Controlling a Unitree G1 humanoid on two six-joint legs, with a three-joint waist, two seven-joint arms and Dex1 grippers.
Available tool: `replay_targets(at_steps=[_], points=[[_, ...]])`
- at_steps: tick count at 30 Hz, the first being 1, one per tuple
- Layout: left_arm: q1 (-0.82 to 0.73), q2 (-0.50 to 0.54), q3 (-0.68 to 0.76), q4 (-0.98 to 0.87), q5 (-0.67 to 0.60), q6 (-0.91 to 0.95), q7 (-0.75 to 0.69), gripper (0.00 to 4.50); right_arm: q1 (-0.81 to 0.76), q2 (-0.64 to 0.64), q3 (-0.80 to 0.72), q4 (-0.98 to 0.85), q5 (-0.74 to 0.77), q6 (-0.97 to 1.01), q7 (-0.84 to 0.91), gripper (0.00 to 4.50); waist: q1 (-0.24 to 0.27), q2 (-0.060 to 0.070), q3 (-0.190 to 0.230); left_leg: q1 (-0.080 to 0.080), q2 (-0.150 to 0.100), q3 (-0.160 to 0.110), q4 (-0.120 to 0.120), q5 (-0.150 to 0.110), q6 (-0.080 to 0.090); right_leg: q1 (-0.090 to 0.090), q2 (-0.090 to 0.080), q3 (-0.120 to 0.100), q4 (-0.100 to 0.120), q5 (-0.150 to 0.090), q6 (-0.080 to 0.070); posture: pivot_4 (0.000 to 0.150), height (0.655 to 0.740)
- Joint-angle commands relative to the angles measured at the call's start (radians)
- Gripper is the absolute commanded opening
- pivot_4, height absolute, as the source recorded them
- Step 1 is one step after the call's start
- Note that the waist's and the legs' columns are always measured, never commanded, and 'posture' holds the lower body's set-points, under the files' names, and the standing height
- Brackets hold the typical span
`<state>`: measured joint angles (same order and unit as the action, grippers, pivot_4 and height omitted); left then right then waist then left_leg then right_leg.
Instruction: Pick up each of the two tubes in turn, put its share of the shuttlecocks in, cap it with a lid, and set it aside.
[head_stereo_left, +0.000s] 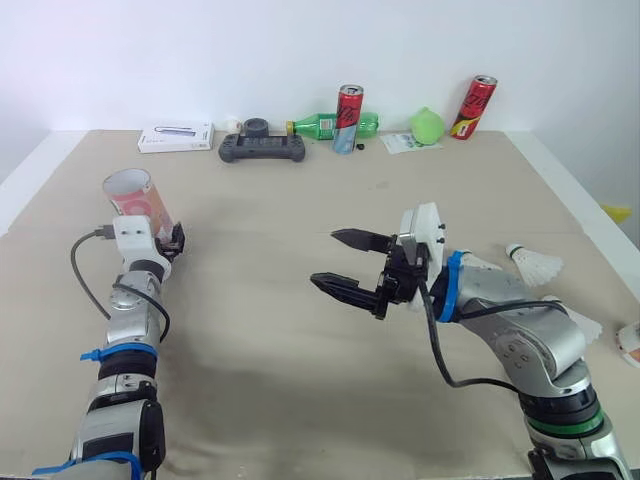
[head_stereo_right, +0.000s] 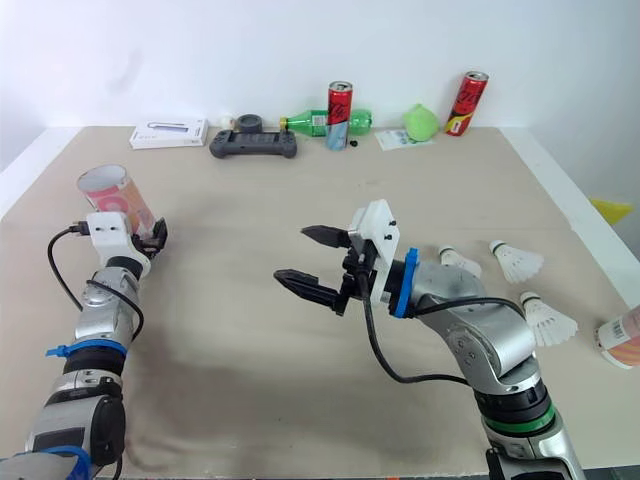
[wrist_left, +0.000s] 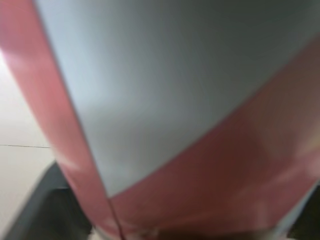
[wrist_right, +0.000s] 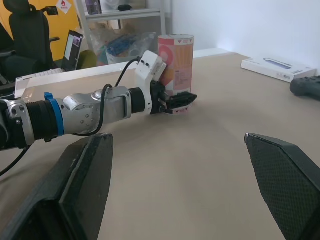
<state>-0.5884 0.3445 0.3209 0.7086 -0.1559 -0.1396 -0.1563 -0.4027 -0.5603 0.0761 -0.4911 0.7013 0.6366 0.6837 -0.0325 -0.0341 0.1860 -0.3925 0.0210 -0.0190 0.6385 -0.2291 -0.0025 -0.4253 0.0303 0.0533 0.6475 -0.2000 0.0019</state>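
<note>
A pink, red and grey tube stands upright on the table at the left, open end up. My left gripper is closing on its lower part; the right wrist view shows the tube between those fingers. The tube's wall is close up in the left wrist view. My right gripper hovers open and empty over the table's middle, pointing toward the tube. Three white shuttlecocks lie at the right, behind my right arm. A second tube lies at the far right edge.
Along the back edge stand a white box, a black game controller, a green bottle, two red cans, a green object and a paper. Bare table stretches between my grippers.
</note>
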Motion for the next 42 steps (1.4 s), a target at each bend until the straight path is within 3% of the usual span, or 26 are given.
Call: replay_targets(at_steps=[1, 5, 9, 19, 27, 40, 42], points=[[-0.003, 0.024, -0.013, -0.017, -0.018, -0.028, -0.074, 2.95, 0.032, 0.022, -0.058, -0.062, -0.013, -0.008, -0.078, 4.50, 0.000, 0.000, 0.000, 0.000, 0.000, 0.000, 0.000, 0.000, 0.000, 0.000, 0.000, 0.000, 0.000, 0.000, 0.000, 0.150, 0.7400], [0.031, 0.059, -0.049, -0.154, -0.058, 0.020, -0.231, 2.95, 0.161, 0.063, -0.106, -0.111, -0.110, -0.063, -0.212, 4.50, 0.000, -0.001, 0.000, -0.001, 0.000, 0.000, 0.000, 0.000, 0.000, 0.000, 0.000, 0.000, 0.000, 0.000, 0.000, 0.150, 0.7400], [0.031, 0.143, -0.117, -0.321, -0.060, 0.159, -0.359, 2.95, 0.297, 0.073, -0.127, -0.172, -0.305, -0.133, -0.361, 4.50, 0.000, -0.001, 0.000, -0.004, 0.001, 0.000, 0.000, 0.001, -0.002, -0.005, -0.002, 0.000, 0.000, 0.000, 0.000, 0.150, 0.7400], [-0.044, 0.393, -0.473, -0.643, 0.102, 0.415, -0.741, 2.95, 0.552, 0.272, -0.192, -0.249, -0.592, -0.175, -0.700, 4.50, -0.002, -0.001, -0.001, -0.009, 0.000, 0.001, -0.001, 0.005, -0.008, -0.013, 0.000, 0.001, 0.004, 0.001, -0.001, 0.150, 0.7400], [-0.039, 0.458, -0.630, -0.800, 0.193, 0.530, -0.885, 2.95, 0.482, 0.352, -0.264, -0.141, -0.602, -0.089, -0.750, 4.50, -0.016, -0.001, -0.001, -0.008, 0.002, 0.003, -0.001, 0.005, -0.007, -0.014, 0.002, 0.003, 0.004, 0.000, -0.005, 0.150, 0.7400], [-0.024, 0.460, -0.667, -0.788, 0.262, 0.557, -0.919, 2.95, 0.265, 0.404, -0.271, 0.192, -0.602, -0.132, -0.747, 4.50, -0.016, 0.001, -0.002, -0.008, 0.004, 0.003, -0.002, 0.005, -0.005, -0.014, 0.005, 0.004, 0.005, 0.002, -0.005, 0.150, 0.7400], [-0.026, 0.454, -0.665, -0.789, 0.262, 0.556, -0.921, 2.93, 0.240, 0.405, -0.279, 0.240, -0.609, -0.159, -0.753, 3.99, -0.016, 0.001, -0.002, -0.007, 0.004, 0.003, -0.002, 0.005, -0.005, -0.014, 0.005, 0.004, 0.005, 0.002, -0.006, 0.150, 0.7400]])
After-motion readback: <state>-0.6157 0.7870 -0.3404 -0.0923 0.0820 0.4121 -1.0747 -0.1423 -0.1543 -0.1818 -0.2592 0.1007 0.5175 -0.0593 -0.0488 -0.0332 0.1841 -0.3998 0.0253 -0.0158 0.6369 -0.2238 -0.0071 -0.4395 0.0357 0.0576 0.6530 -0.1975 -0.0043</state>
